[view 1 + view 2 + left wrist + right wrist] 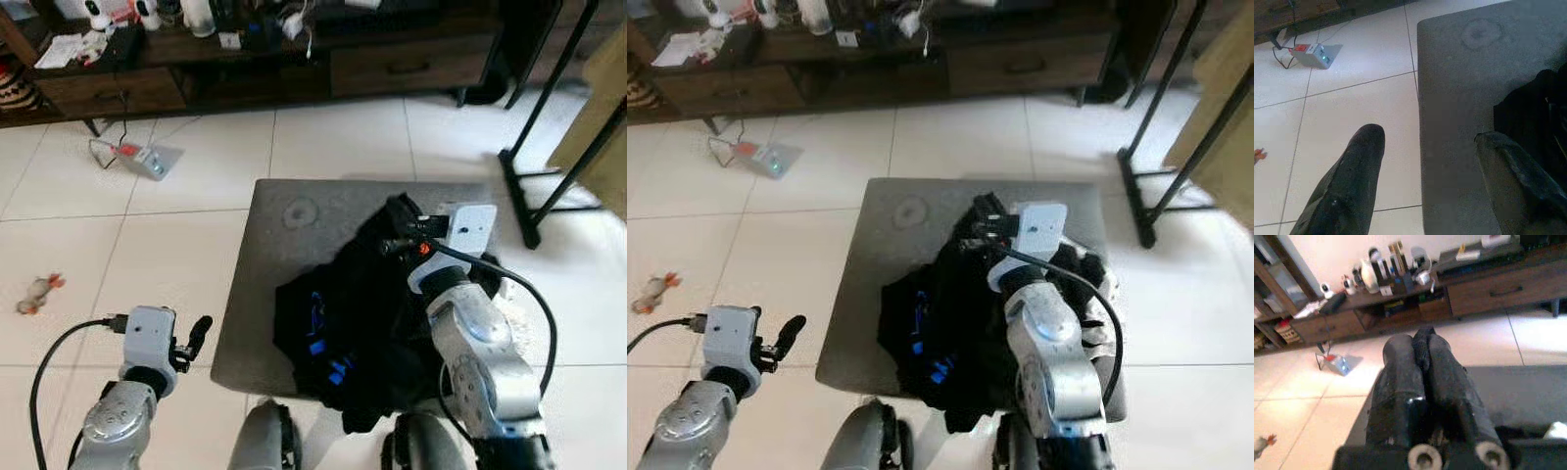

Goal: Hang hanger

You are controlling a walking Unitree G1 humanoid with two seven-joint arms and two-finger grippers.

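A black garment [362,323] with blue marks lies bunched on a grey padded stool [294,255]. My right gripper [394,243] holds the garment's raised top edge, pointing left. In the right wrist view its fingers [1400,367] are pressed together, with a narrow black piece [1422,335] sticking out between the tips. That piece is cloth, and no separate hanger shows. My left gripper [1425,139] is open and holds nothing. It sits low over the white floor tiles, just left of the stool.
A black metal rack [537,166] stands on the floor to the right of the stool. A dark wooden cabinet [294,59] runs along the back. A small grey box with a cable [147,157] and a small toy [37,292] lie on the tiles to the left.
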